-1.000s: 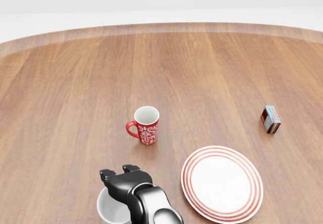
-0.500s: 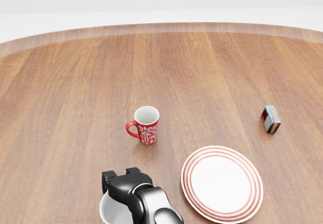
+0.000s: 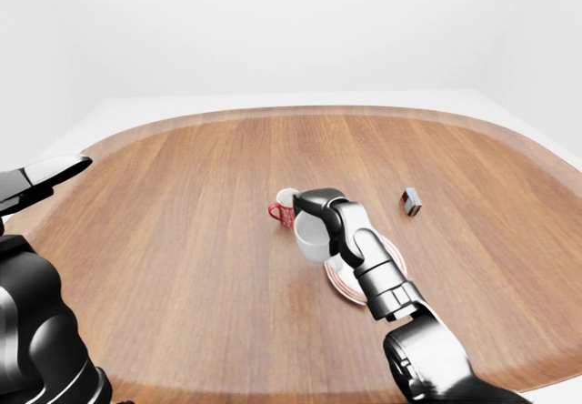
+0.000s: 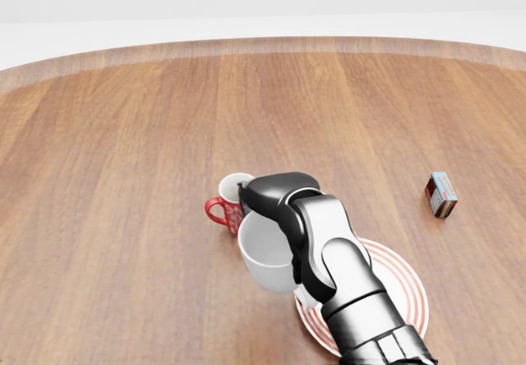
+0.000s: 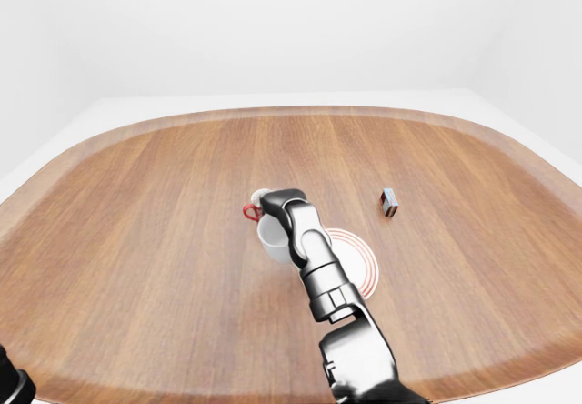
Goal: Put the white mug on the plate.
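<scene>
A broad wooden worktop (image 4: 123, 176) with a rounded, lighter rim fills the views, its grain running away toward the top of the picture, and beyond its far edge stands only a plain white room with pale walls and floor. Nearest, the right arm enters the head view from the bottom right, silver at the forearm and black at the wrist, reaching up and leftward across the plate (image 4: 403, 291), a white dish with red rings that lies flat on the wood and is half covered by the forearm. The right hand (image 4: 275, 196) has its fingers closed over the rim of the white mug (image 4: 265, 254), which is held clear of the wood, just left of the plate's edge and not yet over it. In the left-eye view the left arm shows as a dark bulk at the bottom left; the left hand (image 3: 41, 178) juts out near the left edge, and whether it is spread or closed I cannot tell. Just behind the held mug stands a red patterned mug (image 4: 226, 205), upright. Farther right, well apart, a small box (image 4: 441, 194) sits on the wood.
</scene>
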You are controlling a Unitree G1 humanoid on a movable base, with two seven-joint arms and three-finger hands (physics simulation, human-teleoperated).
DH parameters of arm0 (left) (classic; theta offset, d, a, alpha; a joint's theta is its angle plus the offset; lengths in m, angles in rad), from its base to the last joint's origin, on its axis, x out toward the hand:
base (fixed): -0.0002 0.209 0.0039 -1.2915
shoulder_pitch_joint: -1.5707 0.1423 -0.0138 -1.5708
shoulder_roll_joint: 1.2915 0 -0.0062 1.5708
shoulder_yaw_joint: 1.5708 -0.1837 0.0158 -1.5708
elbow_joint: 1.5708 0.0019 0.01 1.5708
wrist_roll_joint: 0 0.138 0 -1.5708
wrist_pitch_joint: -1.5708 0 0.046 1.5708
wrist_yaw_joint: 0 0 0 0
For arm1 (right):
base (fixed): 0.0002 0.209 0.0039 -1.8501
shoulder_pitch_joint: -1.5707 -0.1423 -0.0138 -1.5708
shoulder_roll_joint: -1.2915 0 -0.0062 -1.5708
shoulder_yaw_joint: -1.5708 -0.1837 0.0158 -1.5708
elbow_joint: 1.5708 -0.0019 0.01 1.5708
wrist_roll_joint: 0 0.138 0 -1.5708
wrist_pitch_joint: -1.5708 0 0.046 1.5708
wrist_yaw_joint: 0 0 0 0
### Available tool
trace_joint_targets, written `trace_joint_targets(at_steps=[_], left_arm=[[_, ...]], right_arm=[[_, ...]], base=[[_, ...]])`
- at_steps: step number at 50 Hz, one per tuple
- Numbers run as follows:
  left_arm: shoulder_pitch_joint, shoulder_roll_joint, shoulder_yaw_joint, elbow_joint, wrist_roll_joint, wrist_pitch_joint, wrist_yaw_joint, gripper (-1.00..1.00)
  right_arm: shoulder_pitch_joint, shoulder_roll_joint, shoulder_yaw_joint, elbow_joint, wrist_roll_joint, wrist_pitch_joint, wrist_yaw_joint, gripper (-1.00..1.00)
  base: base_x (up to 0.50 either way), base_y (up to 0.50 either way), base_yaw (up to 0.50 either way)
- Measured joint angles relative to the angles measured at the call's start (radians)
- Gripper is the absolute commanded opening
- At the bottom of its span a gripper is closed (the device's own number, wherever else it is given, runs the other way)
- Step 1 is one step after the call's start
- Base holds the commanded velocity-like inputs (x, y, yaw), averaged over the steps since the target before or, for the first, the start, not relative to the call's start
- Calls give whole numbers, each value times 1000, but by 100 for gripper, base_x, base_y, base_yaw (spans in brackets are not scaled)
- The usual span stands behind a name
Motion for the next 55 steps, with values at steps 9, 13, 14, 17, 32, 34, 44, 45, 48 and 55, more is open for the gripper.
trace_joint_targets(at_steps=[9,13,14,17,32,34,44,45,48,55], left_arm=[[-3,2,-1,1,1,0,0,100],[-4,3,0,1,1,0,0,100],[-4,3,0,1,1,0,0,100],[-4,3,0,0,1,0,1,100],[-4,3,0,-3,3,0,0,100],[-4,3,-1,-3,4,0,0,100],[-3,0,-3,-3,7,0,-1,100],[-3,0,-3,-3,7,0,-2,100],[-3,0,-3,-3,8,0,-2,100],[-3,-1,-3,-4,8,0,-2,100]], right_arm=[[-174,-149,-79,116,10,0,-11,-100],[-235,-208,-100,203,32,0,-53,-100],[-247,-222,-105,224,39,0,-66,-100],[-275,-260,-116,284,59,0,-105,-100],[-287,-356,-137,486,163,0,-302,-100],[-282,-362,-137,500,174,0,-322,-100],[-246,-375,-133,551,209,0,-392,-100],[-243,-375,-132,554,211,0,-396,-100],[-234,-373,-130,562,217,0,-407,-100],[-213,-361,-125,577,226,0,-428,-100]], base=[[0,0,0],[0,0,0],[0,0,0],[0,0,0],[0,0,0],[0,0,0],[0,0,0],[0,0,0],[0,0,0],[0,0,0]])
